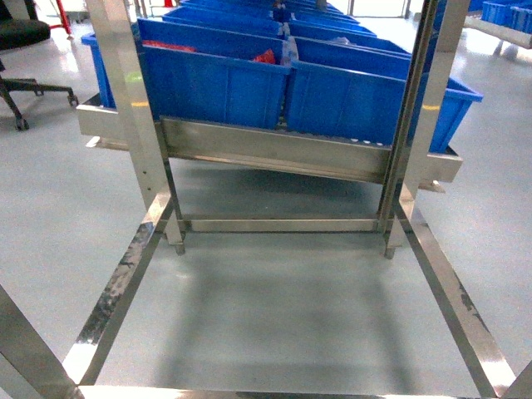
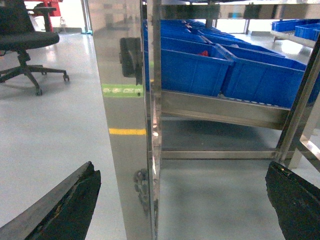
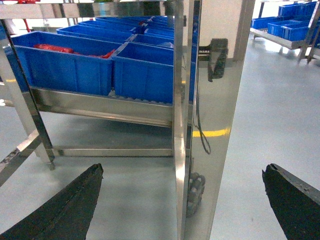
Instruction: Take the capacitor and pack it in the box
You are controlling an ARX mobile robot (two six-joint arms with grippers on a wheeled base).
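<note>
No capacitor shows in any view, and the box is out of view too. In the left wrist view my left gripper (image 2: 181,171) is open, its two dark fingers (image 2: 65,205) wide apart on either side of a steel rack post (image 2: 125,150), with nothing between them but the post further off. My right gripper (image 3: 182,171) is open as well in the right wrist view, its fingers (image 3: 292,200) straddling another steel post (image 3: 210,150) ahead. Neither gripper appears in the head view.
A steel rack (image 1: 274,150) stands ahead on a grey floor, carrying rows of blue plastic bins (image 1: 216,83); some hold red items (image 1: 264,56). Low steel rails (image 1: 116,291) frame the floor in front. A black office chair (image 2: 25,40) stands at the far left.
</note>
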